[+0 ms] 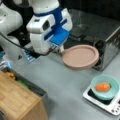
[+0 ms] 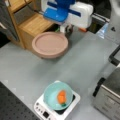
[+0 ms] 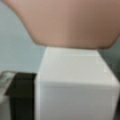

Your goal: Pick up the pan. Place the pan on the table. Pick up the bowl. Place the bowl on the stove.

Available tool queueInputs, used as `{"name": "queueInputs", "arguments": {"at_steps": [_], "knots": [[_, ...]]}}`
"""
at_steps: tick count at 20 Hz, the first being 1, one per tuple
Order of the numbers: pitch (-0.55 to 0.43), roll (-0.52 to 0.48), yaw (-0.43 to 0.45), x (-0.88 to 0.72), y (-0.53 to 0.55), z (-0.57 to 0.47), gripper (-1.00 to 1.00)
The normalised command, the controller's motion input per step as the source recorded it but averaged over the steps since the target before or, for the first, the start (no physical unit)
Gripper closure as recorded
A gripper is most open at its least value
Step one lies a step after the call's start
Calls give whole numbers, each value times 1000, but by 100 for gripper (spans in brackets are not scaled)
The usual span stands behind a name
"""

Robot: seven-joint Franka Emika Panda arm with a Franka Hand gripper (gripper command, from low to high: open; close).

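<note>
Pan gripped by its handle, held above the table.

The gripper is closed on the white handle of the pan, which hangs level over the table, clear of it. The bowl, with an orange thing inside, sits on the stove at the table's edge.

The fingers and the pan handle are in view.
</note>
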Motion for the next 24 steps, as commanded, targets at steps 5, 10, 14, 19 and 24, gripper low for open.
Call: {"name": "queueInputs", "arguments": {"at_steps": [5, 10, 14, 19, 24], "knots": [[245, 277, 62, 488, -225, 307, 100], [285, 270, 70, 506, -260, 299, 100], [302, 254, 77, 545, -296, 298, 100], [307, 233, 99, 492, -291, 307, 100], [357, 139, 51, 464, -249, 239, 100]]}}
